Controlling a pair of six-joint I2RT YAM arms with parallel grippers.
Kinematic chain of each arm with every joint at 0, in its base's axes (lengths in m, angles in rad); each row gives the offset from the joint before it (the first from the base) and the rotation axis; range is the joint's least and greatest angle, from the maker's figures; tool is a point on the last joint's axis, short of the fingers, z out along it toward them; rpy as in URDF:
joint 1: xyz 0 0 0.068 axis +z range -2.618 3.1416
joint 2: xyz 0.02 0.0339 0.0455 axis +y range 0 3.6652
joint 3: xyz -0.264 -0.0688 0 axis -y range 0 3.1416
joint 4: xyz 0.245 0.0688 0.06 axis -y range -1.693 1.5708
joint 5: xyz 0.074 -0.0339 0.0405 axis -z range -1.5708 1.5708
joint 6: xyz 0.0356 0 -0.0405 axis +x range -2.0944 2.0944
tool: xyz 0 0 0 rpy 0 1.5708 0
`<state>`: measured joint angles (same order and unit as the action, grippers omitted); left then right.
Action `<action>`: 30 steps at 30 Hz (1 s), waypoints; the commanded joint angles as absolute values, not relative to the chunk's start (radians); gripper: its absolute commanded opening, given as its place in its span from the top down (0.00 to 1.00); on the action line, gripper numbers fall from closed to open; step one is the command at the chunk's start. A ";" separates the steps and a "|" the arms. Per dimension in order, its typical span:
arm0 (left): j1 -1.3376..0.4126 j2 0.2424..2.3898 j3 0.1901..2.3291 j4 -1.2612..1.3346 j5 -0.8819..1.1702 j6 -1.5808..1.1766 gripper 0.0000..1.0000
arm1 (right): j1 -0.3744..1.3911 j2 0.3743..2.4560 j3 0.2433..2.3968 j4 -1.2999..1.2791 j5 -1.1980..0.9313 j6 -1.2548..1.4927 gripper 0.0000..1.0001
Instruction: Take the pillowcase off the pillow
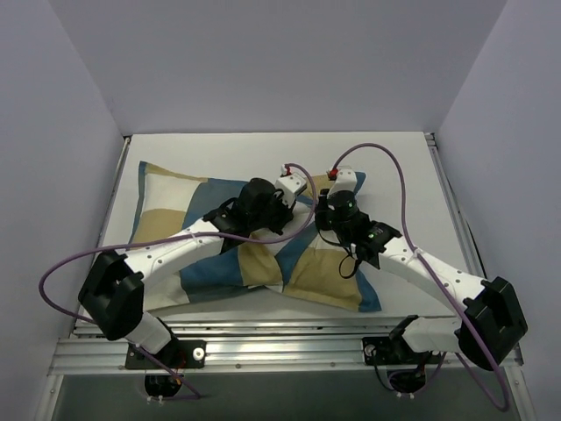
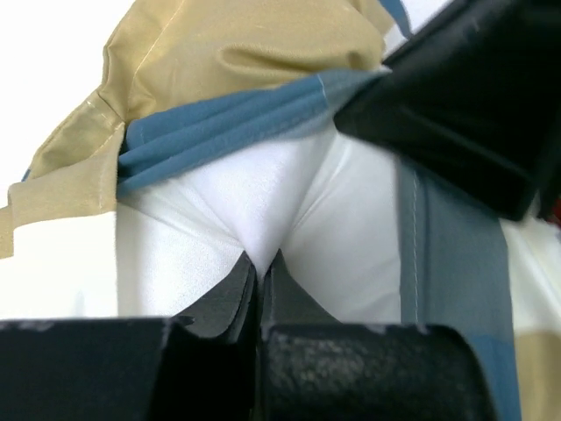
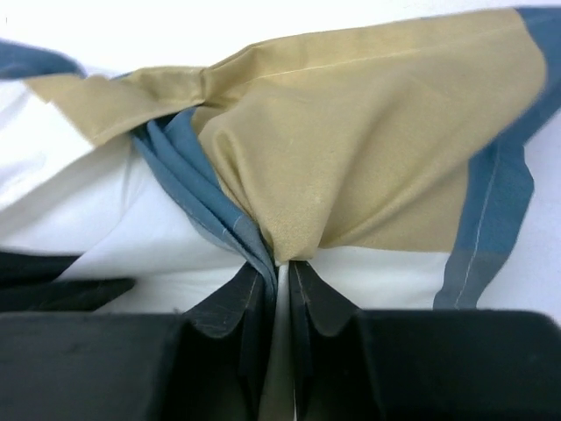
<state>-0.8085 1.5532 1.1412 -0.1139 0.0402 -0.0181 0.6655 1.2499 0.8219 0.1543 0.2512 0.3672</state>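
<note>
Left tool: my left tool (image 2: 260,266) is clenched on a small fold of the plump plain white fabric pillow (image 2: 263,197), just below a bunched blue edge.
Right tool: my right tool (image 3: 282,266) is clenched on the large soft pillowcase (image 3: 368,149) of blue, tan and cream checked fabric, at a gathered tan-and-blue fold.
Place of the two tools: they are very near to each other, at the far edge of the pillow, about the middle of it.
Place of the pillow: almost all of it is inside the pillowcase, lying on the flat white desk (image 1: 263,149). Only a small white part shows at the opening.
Risk, left grip: the fold I hold is thin and the white fabric looks smooth. I think it can slide out when the right tool pulls, and then the pillow would travel together with the cover.
Risk, right grip: I cannot tell how many layers I hold. If a bit of the white pillow is caught inside the fold, a pull would drag both things.
Risk, direction: the tools are close together, so a careless pull could knock one against the other.
Risk, fabric: the cover may only bunch more at the opening and jam on the plump filling.
</note>
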 commanded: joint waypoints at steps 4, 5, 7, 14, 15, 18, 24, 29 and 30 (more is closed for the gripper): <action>-0.818 1.390 1.046 -0.268 0.132 -0.037 0.98 | 0.487 1.255 0.897 0.061 0.399 0.465 1.00; -0.824 1.362 1.036 -0.275 0.136 -0.043 0.98 | 0.465 1.253 0.900 0.058 0.384 0.472 1.00; -0.841 1.336 1.022 -0.301 0.140 -0.067 0.98 | 0.417 1.250 0.911 0.045 0.365 0.488 1.00; -0.926 1.172 0.927 -0.363 0.111 -0.149 0.98 | 0.304 1.273 0.982 -0.024 0.336 0.515 1.00; -0.937 1.155 0.907 -0.379 0.101 -0.172 0.98 | 0.292 1.276 0.988 -0.028 0.327 0.518 1.00; -0.968 1.091 0.881 -0.420 0.089 -0.207 0.98 | 0.252 1.298 0.994 -0.032 0.310 0.535 1.00; -1.006 0.971 0.816 -0.465 0.058 -0.317 0.98 | 0.184 1.354 1.020 -0.018 0.265 0.545 1.00; -1.011 0.919 0.787 -0.500 0.023 -0.373 0.98 | 0.123 1.385 1.071 -0.015 0.212 0.561 1.00; -1.011 0.917 0.784 -0.514 0.009 -0.379 0.98 | 0.111 1.385 1.078 -0.009 0.203 0.564 1.00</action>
<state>-0.9657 1.0229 0.8055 -0.1787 -0.0792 -0.3054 0.3138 1.3540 1.0061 -0.1589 -0.2516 0.6083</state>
